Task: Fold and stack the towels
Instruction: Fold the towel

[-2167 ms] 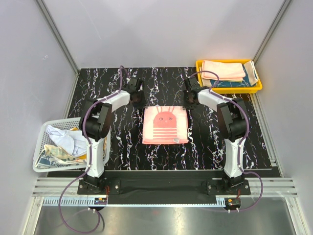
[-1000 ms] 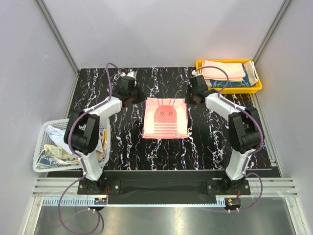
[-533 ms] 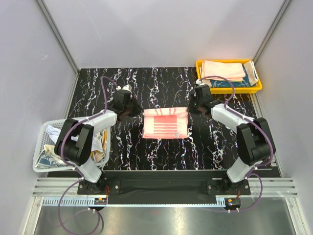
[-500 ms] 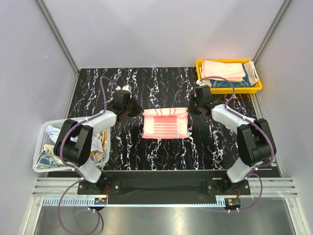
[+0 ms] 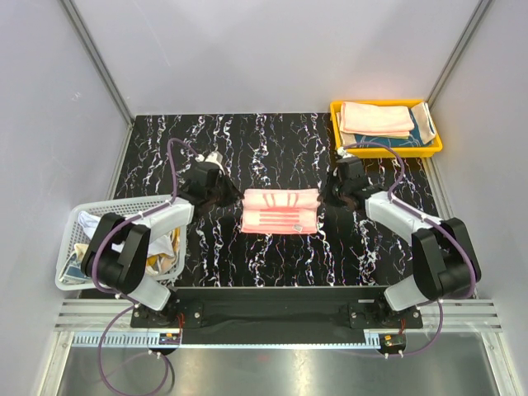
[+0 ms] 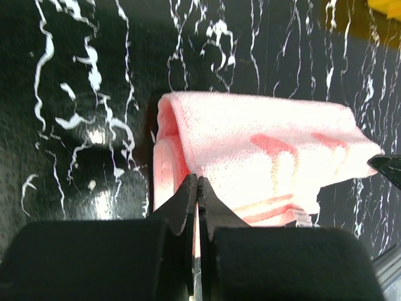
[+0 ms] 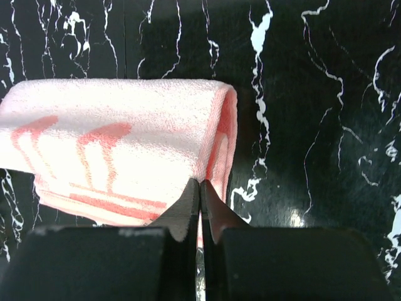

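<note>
Our left claw point(image 6: 197, 188) has its fingers pressed together with a sliver of pink cloth pinched between them, and our right claw point(image 7: 200, 188) shows the same. We read both as clamped on the side edges of the pink towel point(image 5: 280, 210), left claw point(image 5: 221, 195) at its left end and right claw point(image 5: 337, 195) at its right end.

A second ago that towel lay open at full length with its face print showing, and our claws were at its far corners. Since then we have drawn the far edge toward us. The towel is now being doubled over into a short wide band in the middle of the table point(image 5: 272, 148), with a rounded fold at each end in the wrist views and only stripes showing on top.

So the first fold is still being made. We judge what remains is to lay the far edge down, let go, fold once more, and carry it to the folded towels point(image 5: 375, 118) in the tray point(image 5: 386, 152) at the far right. More cloths point(image 5: 99, 231) wait in the basket point(image 5: 111, 204) at the near left.
</note>
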Controlling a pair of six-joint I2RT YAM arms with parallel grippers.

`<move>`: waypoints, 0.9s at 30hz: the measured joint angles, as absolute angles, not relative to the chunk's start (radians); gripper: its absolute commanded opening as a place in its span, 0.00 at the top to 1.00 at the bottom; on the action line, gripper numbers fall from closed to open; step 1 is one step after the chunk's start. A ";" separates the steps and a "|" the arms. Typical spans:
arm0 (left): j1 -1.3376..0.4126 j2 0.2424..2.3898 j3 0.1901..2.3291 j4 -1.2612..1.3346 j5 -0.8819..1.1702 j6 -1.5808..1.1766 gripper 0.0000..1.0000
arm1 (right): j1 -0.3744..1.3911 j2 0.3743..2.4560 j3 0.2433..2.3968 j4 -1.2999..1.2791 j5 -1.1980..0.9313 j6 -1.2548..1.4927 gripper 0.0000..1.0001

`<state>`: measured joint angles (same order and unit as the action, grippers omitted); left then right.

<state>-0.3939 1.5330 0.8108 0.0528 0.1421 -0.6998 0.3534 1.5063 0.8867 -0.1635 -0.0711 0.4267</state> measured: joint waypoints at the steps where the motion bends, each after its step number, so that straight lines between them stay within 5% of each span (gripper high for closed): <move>1: -0.397 1.531 0.804 0.054 0.143 -0.701 1.00 | 0.353 1.496 0.874 -0.161 -0.073 0.430 0.96; 11: -0.419 1.530 0.756 0.055 0.151 -0.705 1.00 | 0.356 1.446 0.752 -0.111 -0.118 0.470 0.75; 14: -0.424 1.530 0.751 0.058 0.158 -0.703 0.85 | 0.357 1.441 0.740 -0.112 -0.118 0.480 0.66; 27: -0.431 1.502 0.725 0.054 0.171 -0.707 0.78 | 0.357 1.408 0.748 -0.140 -0.118 0.510 0.59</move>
<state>-0.4313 1.5024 0.7250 0.0536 0.1711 -0.7067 0.3573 1.4078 0.7475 -0.1402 -0.1184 0.5102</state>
